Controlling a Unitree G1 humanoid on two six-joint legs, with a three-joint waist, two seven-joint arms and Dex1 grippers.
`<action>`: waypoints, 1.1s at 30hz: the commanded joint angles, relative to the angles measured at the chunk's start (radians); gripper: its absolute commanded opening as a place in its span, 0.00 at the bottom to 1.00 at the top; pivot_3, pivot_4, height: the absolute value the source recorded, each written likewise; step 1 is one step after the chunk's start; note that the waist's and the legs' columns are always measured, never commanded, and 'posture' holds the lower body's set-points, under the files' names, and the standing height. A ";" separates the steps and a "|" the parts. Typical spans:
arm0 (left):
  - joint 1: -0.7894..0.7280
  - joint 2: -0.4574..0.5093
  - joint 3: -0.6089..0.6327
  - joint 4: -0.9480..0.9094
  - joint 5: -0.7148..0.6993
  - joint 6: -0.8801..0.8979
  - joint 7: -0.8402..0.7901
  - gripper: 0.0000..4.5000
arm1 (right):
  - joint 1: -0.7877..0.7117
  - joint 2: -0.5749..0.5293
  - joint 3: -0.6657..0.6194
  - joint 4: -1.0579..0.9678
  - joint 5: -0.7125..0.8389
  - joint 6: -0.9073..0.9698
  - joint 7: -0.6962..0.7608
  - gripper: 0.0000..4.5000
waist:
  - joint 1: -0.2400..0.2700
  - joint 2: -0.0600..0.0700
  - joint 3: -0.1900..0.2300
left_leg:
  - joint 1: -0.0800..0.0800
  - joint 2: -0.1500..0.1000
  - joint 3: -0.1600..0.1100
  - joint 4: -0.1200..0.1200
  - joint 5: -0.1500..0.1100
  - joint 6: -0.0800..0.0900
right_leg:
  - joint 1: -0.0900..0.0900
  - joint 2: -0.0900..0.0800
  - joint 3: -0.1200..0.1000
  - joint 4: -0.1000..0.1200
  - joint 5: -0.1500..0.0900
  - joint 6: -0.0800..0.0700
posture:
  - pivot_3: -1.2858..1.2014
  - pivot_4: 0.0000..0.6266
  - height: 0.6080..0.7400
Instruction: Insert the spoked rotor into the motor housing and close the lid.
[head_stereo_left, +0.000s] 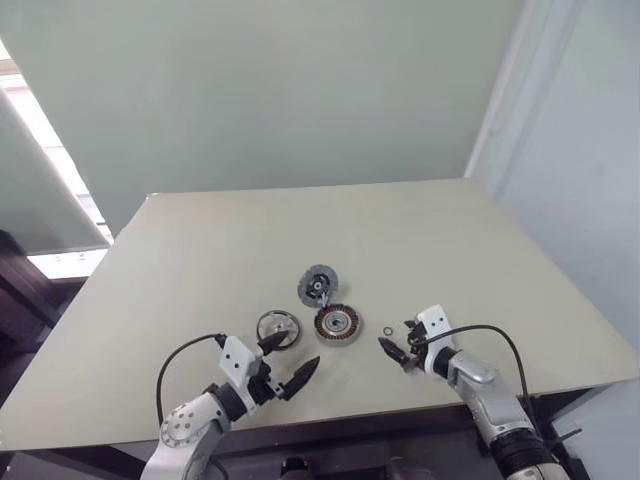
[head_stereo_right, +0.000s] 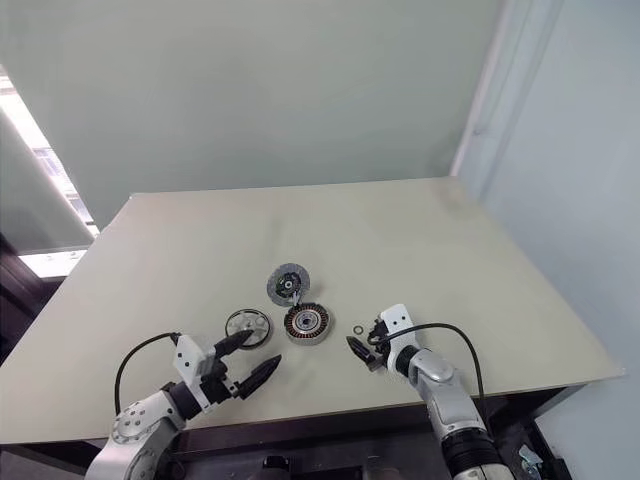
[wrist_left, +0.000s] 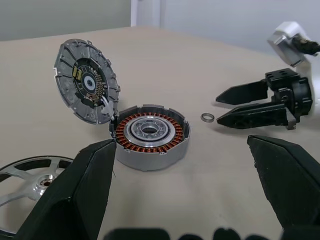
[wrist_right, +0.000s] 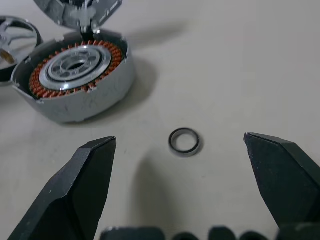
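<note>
Nothing is assembled yet. The left gripper (head_stereo_left: 290, 362) hangs with fingers apart and empty; the spoked rotor (head_stereo_left: 277, 328) lies on the table (head_stereo_left: 180, 260) just ahead of it. Beyond to its right the motor housing (head_stereo_left: 338, 324) sits open, the lid (head_stereo_left: 318, 285) hinged up. A small ring (wrist_right: 183, 141) lies before the right gripper (head_stereo_left: 397, 348), spread wide and empty. Both steps remain.

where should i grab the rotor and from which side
Probably by the rim, from above, jaws across its width. The rotor lies flat on the table left of the housing, so only the thin rim and spokes offer purchase. The open left gripper sits nearest.
</note>
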 joint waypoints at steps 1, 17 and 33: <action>-0.005 0.010 -0.004 -0.036 0.002 -0.011 -0.005 1.00 | -0.045 0.008 -0.002 0.026 -0.012 -0.031 0.000 0.99 | 0.000 0.000 0.000 | 0.000 0.000 0.000 0.000 0.000 0.000 | 0.000 0.000 0.000 0.000 0.000 0.000 | 0.52 0.00 1.00; -0.008 0.014 -0.014 -0.038 0.009 -0.013 0.000 1.00 | -0.098 0.032 0.005 0.133 -0.037 -0.073 -0.008 0.99 | -0.001 0.000 0.000 | 0.000 0.000 0.000 0.000 0.000 0.000 | 0.000 0.000 0.000 0.000 0.000 0.000 | 0.52 0.00 1.00; -0.009 0.015 -0.016 -0.032 0.018 -0.021 0.001 1.00 | -0.098 0.033 0.009 0.143 -0.063 -0.081 -0.016 0.18 | -0.001 0.000 0.000 | 0.001 0.000 0.000 0.000 0.000 0.000 | 0.001 0.000 0.000 0.000 0.000 0.000 | 0.52 0.00 1.00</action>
